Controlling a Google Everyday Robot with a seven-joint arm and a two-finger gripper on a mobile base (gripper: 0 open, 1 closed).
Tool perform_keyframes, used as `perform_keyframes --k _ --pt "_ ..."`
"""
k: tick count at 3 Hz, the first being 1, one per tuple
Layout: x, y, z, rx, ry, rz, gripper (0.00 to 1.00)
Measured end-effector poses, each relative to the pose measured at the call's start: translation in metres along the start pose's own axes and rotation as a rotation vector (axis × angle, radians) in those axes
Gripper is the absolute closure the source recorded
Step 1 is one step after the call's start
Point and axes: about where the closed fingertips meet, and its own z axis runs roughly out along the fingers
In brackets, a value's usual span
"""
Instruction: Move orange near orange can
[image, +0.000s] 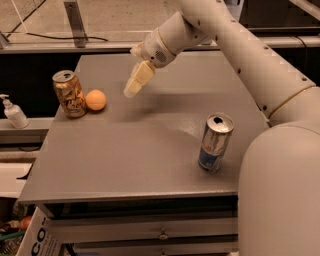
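Note:
The orange (95, 99) rests on the grey table (150, 145), touching or almost touching the right side of the orange can (69, 93), which stands upright near the table's left edge. My gripper (133, 88) hangs above the table to the right of the orange, raised and apart from it, with its pale fingers (140, 76) pointing down and left. It holds nothing.
A taller silver-and-blue can (215, 142) stands upright at the right front of the table. A white pump bottle (13, 113) stands on a lower ledge left of the table. A box and clutter lie on the floor at the lower left.

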Motion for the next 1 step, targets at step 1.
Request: perform_keyframes --k 1 --pt "0.0 0.0 0.0001 0.0 0.0 0.0 0.0"
